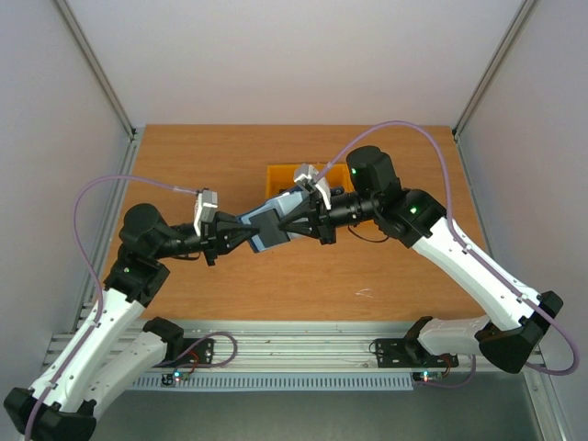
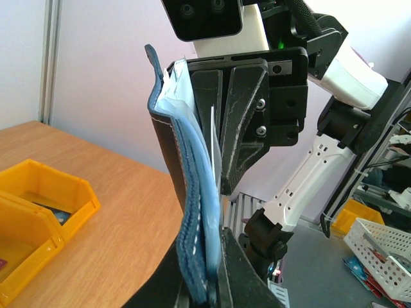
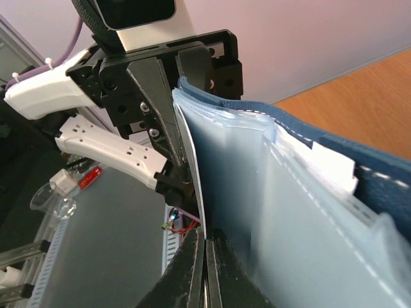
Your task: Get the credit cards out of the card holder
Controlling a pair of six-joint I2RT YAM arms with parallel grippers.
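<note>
Holder (image 1: pixel 265 228): hanging open in the air, just on the near side of the bin (image 1: pixel 278 176).
Left jaws: pinching the holder's edge.
Right jaws: pressing together on a thin pale leaf of the holder.

Pretty clearly a robotics lab cell: a wood-top table (image 1: pixel 276 285) boxed in by plain white panels (image 1: pixel 294 55) on aluminium posts (image 1: pixel 99 69). An orange parts bin (image 2: pixel 29 250) sits just beyond the left gripper (image 2: pixel 202 269)'s jaws. A white wire basket (image 2: pixel 385 247) of clutter is off beyond them to the right.
</note>
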